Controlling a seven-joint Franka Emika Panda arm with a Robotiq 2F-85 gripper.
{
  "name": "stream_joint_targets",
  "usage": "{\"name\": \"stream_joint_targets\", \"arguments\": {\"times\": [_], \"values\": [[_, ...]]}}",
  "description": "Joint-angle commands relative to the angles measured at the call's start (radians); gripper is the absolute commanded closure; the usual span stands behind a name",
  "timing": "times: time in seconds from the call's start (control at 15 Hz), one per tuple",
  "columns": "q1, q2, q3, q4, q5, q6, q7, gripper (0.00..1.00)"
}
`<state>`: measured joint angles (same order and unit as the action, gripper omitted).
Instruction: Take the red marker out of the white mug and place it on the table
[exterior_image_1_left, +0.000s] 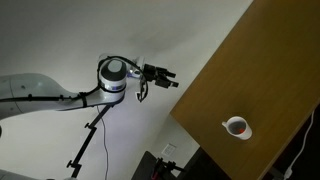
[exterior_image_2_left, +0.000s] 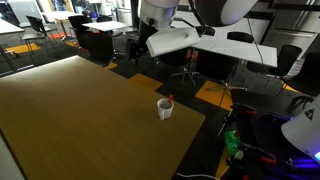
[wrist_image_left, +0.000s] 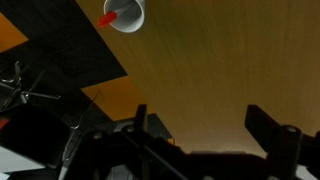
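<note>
The thin red marker (exterior_image_2_left: 169, 99) stands in the small round white mug (exterior_image_2_left: 165, 109), its tip leaning over the rim. The mug sits on the large flat brown wooden surface (exterior_image_2_left: 80, 110), near 1 edge. The 2 fingers (wrist_image_left: 268, 128) are spread apart and grasp nothing. In an exterior view the white robot arm (exterior_image_1_left: 112, 74) hangs well apart from the mug, out beyond the surface's edge.

The main risk is probably the grasp itself. The marker is slim and little of it shows above the rim, so fingers that descend slightly off line would likely pinch the rim or push the mug. Because the mug is near the edge, a push could tip it or slide it off. A weak pinch on the tip could let the marker slip back in or swing during the lift. Once laid down, a round marker may roll toward the edge.

The wrist view cuts the mug off at the top of the frame. The marker's lower part is hidden inside the mug in every view. I cannot make out the handle. The fingers appear only as dark silhouettes in the wrist view. In 1 exterior view they blend into the dark office furniture (exterior_image_2_left: 190, 60) behind them.
</note>
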<state>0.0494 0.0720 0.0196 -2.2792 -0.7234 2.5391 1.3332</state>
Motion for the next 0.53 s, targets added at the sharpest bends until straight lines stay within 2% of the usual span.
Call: {"name": "stream_joint_targets", "arguments": {"times": [0.0,0.07,0.13,0.27,0.47], "values": [[0.039,0.048,-0.006,0.06,-0.201,-0.097,0.27,0.0],[0.044,0.063,0.001,0.053,-0.235,-0.085,0.323,0.0],[0.021,0.029,0.0,0.027,-0.173,-0.055,0.222,0.0],[0.034,0.052,0.001,0.031,-0.211,-0.055,0.285,0.0],[0.038,0.063,0.001,0.038,-0.211,-0.055,0.289,0.0]]}}
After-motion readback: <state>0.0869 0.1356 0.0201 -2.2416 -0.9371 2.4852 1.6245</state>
